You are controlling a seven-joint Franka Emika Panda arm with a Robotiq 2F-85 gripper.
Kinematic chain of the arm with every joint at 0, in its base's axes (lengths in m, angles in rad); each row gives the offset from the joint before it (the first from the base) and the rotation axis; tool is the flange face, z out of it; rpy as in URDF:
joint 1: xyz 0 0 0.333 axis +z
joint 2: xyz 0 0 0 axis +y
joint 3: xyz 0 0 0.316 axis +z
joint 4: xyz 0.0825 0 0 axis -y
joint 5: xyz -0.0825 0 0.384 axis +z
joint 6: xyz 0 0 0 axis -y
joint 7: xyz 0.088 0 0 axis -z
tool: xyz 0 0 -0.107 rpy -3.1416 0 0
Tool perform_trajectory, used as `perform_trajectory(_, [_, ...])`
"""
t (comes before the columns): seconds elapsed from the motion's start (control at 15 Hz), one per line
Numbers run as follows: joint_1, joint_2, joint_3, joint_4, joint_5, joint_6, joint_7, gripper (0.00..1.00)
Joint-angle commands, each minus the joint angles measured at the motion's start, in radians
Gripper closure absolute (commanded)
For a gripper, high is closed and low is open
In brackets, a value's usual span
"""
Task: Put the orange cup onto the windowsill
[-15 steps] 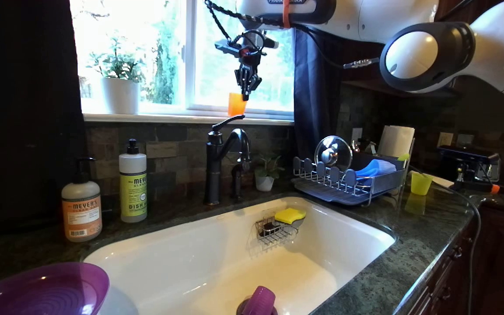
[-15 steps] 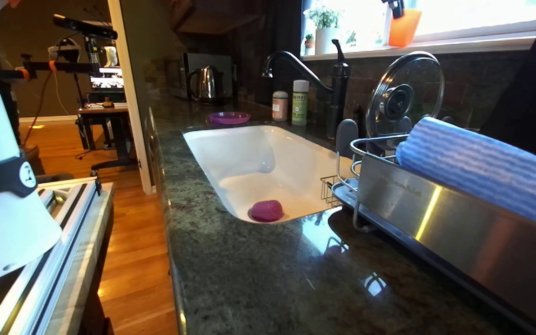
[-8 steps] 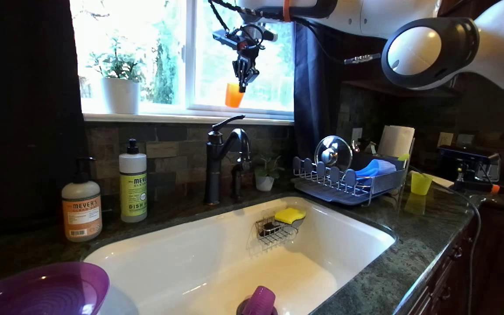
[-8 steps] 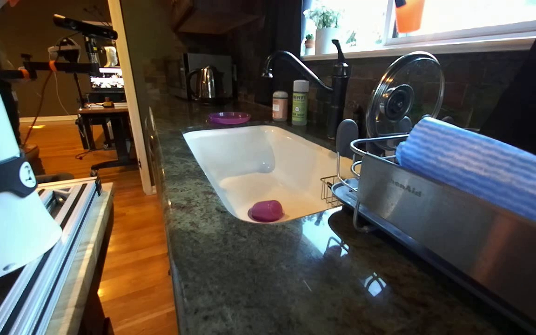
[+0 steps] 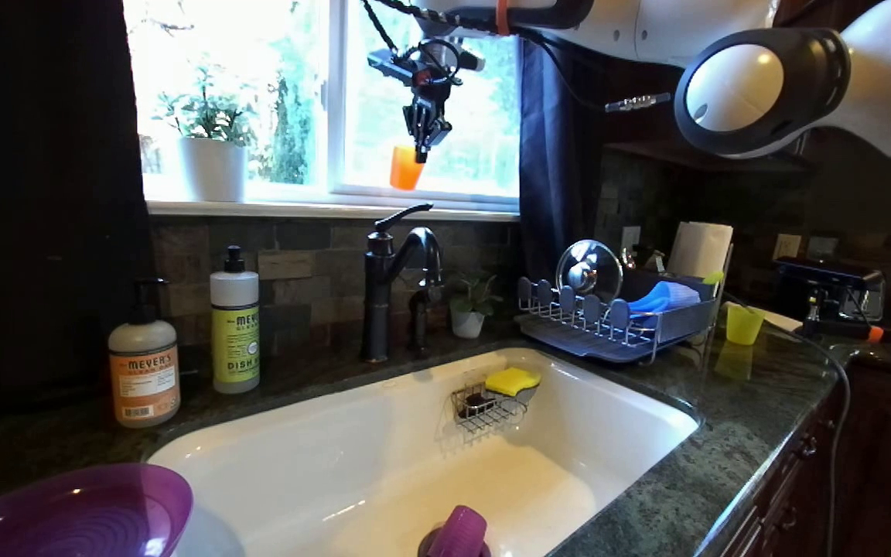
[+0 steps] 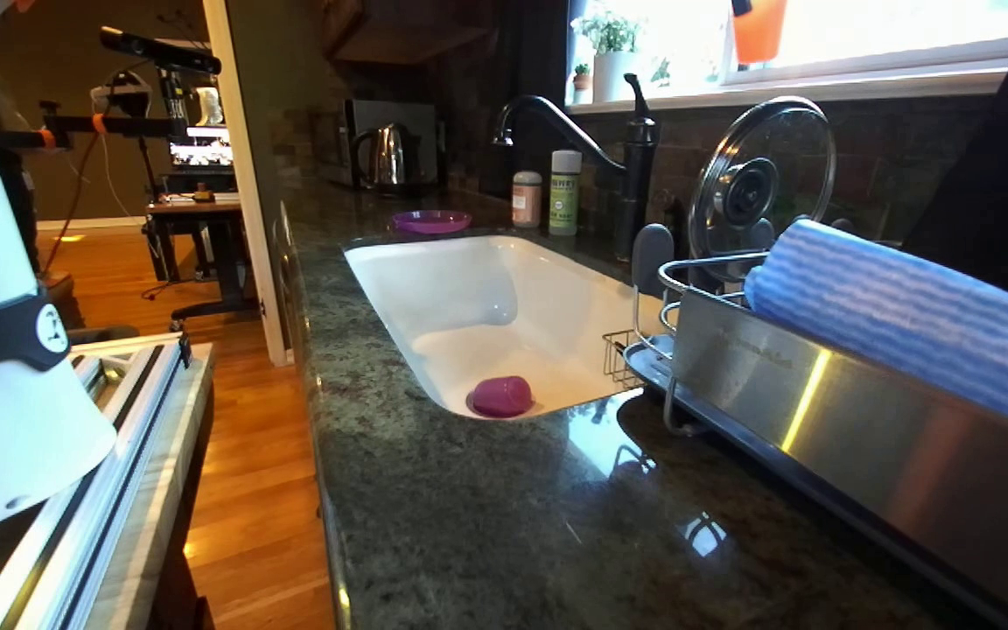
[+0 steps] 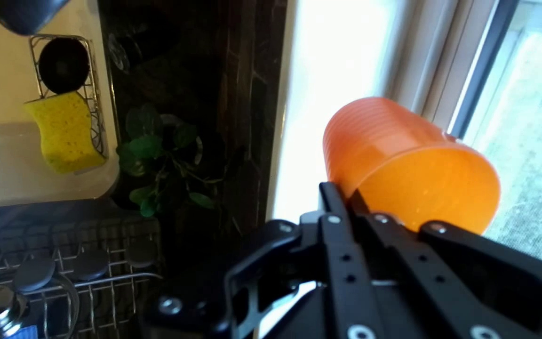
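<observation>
At 10 o'clock in an exterior view, a round white pot [image 5: 213, 172] with a leafy green plant [image 5: 211, 114]. Just before 12, the black two-finger gripper [image 5: 421, 158] is pinching a tapered, super bright orange plastic tumbler [image 5: 404, 170] by the rim, mouth up, above the long pale windowsill [image 5: 298, 209]. White sink [image 5: 283, 460] at 6's got a purple plastic cup [image 5: 461, 530] in it; wire caddy [image 5: 484, 420] at 5, chunky yellow sponge [image 5: 513, 381].

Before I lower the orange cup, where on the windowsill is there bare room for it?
In an exterior view, the windowsill looks bare between the white pot and the dark curtain past the orange cup, though the faucet handle overlaps the sill's front edge there. It is crowded at the planted end, where a small pot stands beside the white one.
</observation>
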Motion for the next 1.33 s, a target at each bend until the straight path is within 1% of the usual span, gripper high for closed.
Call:
perform_trajectory(0.0, [0.009,-0.001,0.003,0.0,-0.002,-0.001,0.0,0.96])
perform_trajectory(0.13, [0.022,-0.001,0.004,0.0,-0.003,-0.001,0.003,0.96])
perform_trajectory(0.6, [0.018,-0.001,0.004,0.0,-0.003,-0.001,0.003,0.96])
perform_trajectory(0.67, [0.018,-0.001,0.004,0.0,-0.003,-0.001,0.003,0.99])
perform_trajectory(0.73, [0.018,-0.001,0.005,0.0,-0.002,0.015,0.003,0.99])
perform_trajectory(1.07, [0.015,0.001,0.03,0.0,0.03,0.056,0.017,0.99])
perform_trajectory(1.27, [0.018,0.003,0.039,0.0,0.037,0.049,0.03,0.99])
